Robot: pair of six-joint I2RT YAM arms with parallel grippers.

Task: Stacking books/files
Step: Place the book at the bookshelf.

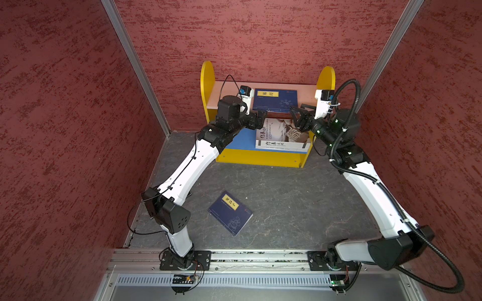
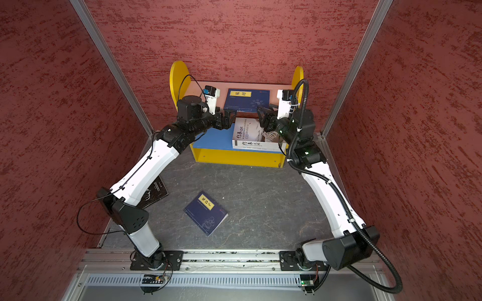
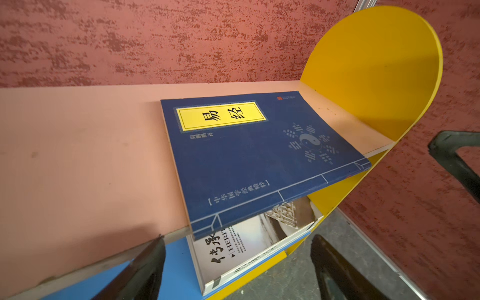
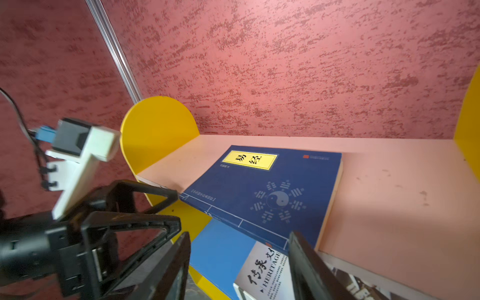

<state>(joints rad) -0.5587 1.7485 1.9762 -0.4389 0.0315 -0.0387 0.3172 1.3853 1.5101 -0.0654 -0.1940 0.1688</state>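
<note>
A navy book with a yellow title label (image 1: 273,100) (image 3: 259,155) (image 4: 272,187) lies flat on the pink upper shelf, and its near edge overhangs the front. Below it, a white-covered book (image 1: 276,135) (image 3: 246,246) lies on the blue lower shelf, seemingly on top of another white one. My left gripper (image 1: 261,118) (image 3: 239,270) hovers open at the overhanging edge's left end. My right gripper (image 1: 296,116) (image 4: 239,270) hovers open at its right end. Neither holds anything. A second navy book (image 1: 230,212) lies on the table. A black book (image 2: 155,191) lies partly under my left arm.
The shelf unit has tall yellow side panels (image 1: 207,78) and stands against the red back wall. Red walls close in both sides. The dark grey tabletop (image 1: 287,203) spreads in front of the shelf. Both arm bases are mounted on the metal rail (image 1: 260,256) at the near edge.
</note>
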